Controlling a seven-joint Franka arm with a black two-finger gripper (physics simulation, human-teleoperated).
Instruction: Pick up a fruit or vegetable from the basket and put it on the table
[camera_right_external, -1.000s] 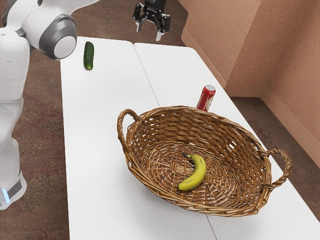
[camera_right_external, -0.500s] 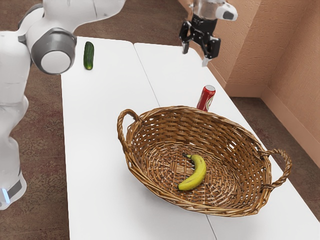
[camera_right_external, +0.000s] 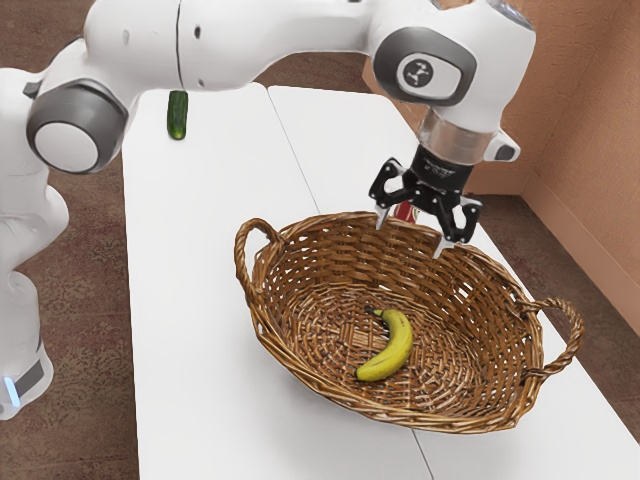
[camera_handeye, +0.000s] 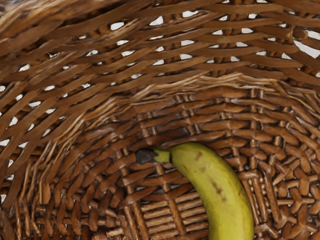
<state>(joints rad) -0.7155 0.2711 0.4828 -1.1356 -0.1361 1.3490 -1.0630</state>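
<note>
Gripper fingertips (camera_right_external: 410, 232) are held apart with nothing clasped between them, near the twelve-o'clock rim of the basket (camera_right_external: 337, 250) in the exterior view. The banana (camera_right_external: 397, 343) is cradled on the woven floor, toward six o'clock from the fingertips, its stem pointed to about eleven. For a sound grasp, the hand is best carried toward six o'clock until it is centred over the fruit's thick middle, and only then lowered, so that the wall is not brushed. The curve is best straddled crosswise, roughly from ten to four, with the stem avoided. Light, even pressure should be enough; a straight lift past the rim is then advised before the table (camera_right_external: 190, 300) at nine o'clock is approached.
</note>
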